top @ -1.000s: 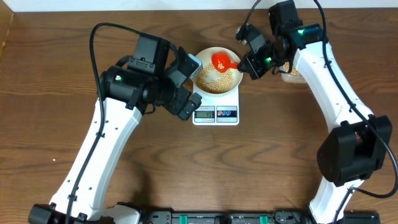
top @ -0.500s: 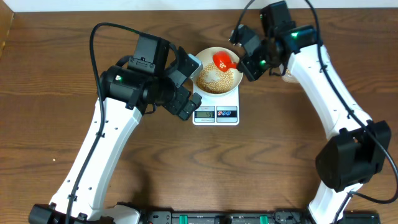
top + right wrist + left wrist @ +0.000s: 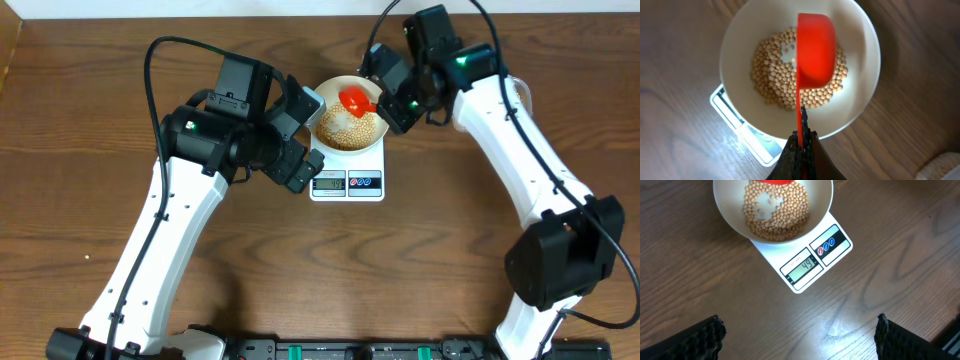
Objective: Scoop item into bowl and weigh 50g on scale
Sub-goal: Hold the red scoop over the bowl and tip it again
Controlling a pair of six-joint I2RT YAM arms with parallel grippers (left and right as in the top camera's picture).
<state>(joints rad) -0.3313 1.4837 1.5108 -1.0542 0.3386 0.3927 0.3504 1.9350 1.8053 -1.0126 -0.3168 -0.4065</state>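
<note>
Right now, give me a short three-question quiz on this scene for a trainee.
1. True or false: the bowl stands on the scale.
2. The right tool grips: A a scoop, B the bowl, C nothing.
3. Fill in: the scale reads ___.
Key: 1 true; 2 A; 3 49.
</note>
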